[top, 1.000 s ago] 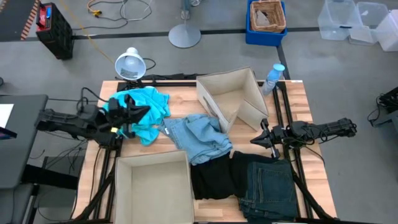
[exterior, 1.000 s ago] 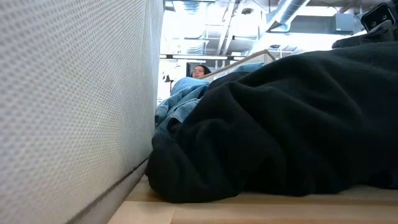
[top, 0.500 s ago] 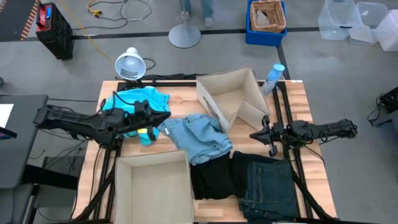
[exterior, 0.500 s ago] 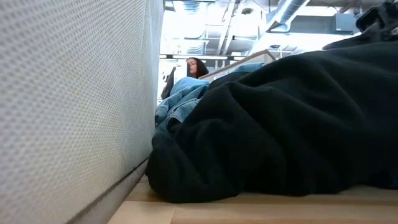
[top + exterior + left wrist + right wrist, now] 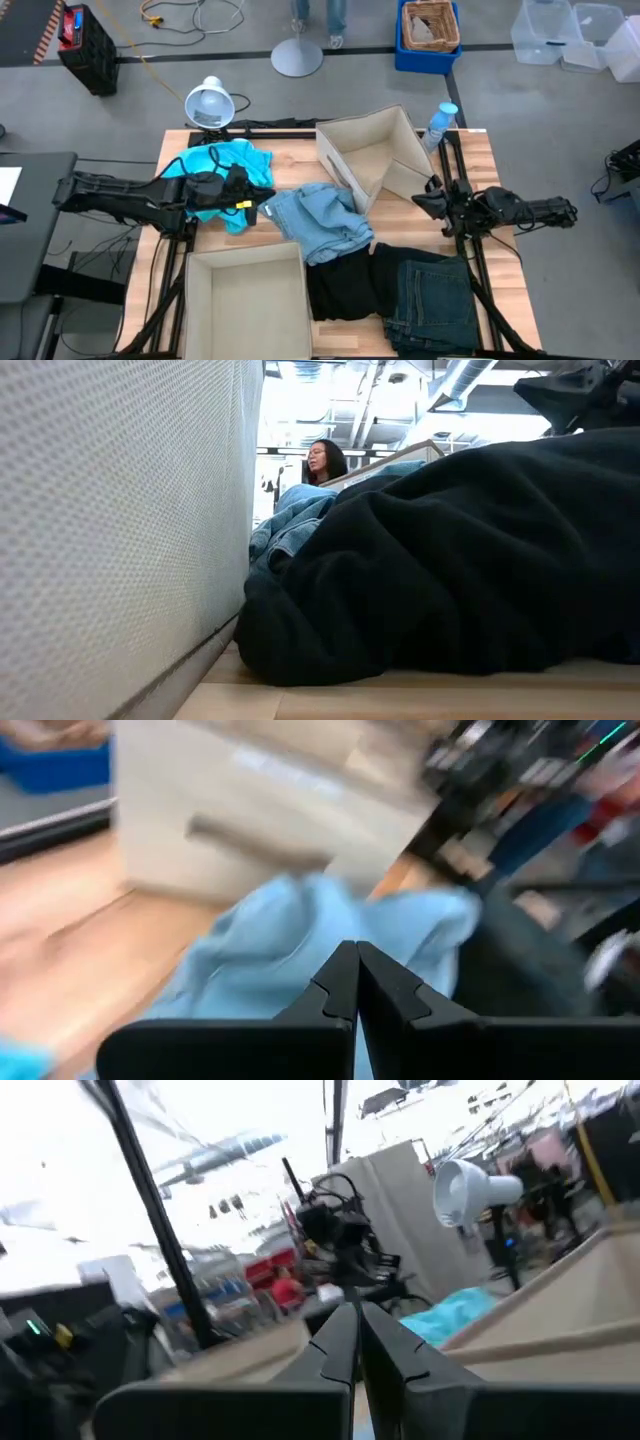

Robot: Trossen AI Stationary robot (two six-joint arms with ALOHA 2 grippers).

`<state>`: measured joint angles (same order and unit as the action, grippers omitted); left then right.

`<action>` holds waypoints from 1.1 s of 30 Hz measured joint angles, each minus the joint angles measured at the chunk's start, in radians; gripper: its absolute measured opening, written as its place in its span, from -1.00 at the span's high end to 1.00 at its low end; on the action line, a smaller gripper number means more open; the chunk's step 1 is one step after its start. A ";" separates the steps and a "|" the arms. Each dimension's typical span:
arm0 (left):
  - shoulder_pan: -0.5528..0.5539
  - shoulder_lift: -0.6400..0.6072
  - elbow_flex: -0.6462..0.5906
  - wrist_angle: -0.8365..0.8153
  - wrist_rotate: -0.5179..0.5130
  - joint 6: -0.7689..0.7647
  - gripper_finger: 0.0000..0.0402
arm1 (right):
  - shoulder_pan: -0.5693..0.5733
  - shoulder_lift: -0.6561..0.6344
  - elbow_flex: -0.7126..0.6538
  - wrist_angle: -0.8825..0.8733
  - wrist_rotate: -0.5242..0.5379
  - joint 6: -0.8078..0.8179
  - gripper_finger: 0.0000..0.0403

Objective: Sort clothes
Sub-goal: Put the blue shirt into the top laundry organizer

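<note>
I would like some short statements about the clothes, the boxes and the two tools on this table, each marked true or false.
1. The left tool is over the turquoise top, and its fingers are shut. True.
2. The light blue denim piece lies inside the upright box. False: it lies on the table between the two boxes; that box shows nothing inside.
3. The black garment lies beside the dark jeans. True.
4. The tipped box holds the turquoise top. False: the top lies on the table near the lamp.
5. The right tool grips the jeans. False: it is shut, holding nothing, beside the tipped box.
</note>
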<state>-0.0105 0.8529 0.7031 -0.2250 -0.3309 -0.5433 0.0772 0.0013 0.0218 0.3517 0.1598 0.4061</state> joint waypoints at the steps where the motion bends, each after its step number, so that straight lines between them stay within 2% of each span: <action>1: 0.000 0.001 0.020 -0.074 -0.016 0.000 1.00 | 0.000 0.000 0.001 -0.002 0.000 0.033 0.82; 5: 0.011 0.000 0.091 -0.295 -0.047 -0.025 0.91 | 0.014 0.001 0.002 -0.053 -0.041 0.145 0.82; 10: 0.055 0.021 0.119 -0.500 -0.037 -0.121 0.62 | 0.057 0.001 0.002 0.029 -0.059 0.295 0.82; 15: 0.094 0.063 0.120 -0.585 -0.003 -0.179 0.29 | 0.116 0.000 0.005 0.231 -0.066 0.228 0.82; 19: 0.132 0.117 0.120 -0.643 0.025 -0.180 0.13 | 0.157 0.000 0.006 0.317 -0.070 0.155 0.82; 28: 0.208 0.262 0.120 -0.684 0.034 -0.110 0.08 | 0.163 0.024 0.071 0.334 -0.056 0.086 0.82; 33: 0.230 0.345 0.119 -0.685 0.010 -0.054 0.08 | 0.163 0.076 0.137 0.253 -0.056 0.080 0.82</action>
<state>0.2191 1.1976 0.8223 -0.9105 -0.3209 -0.5969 0.2398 0.0771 0.1591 0.6044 0.1040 0.4863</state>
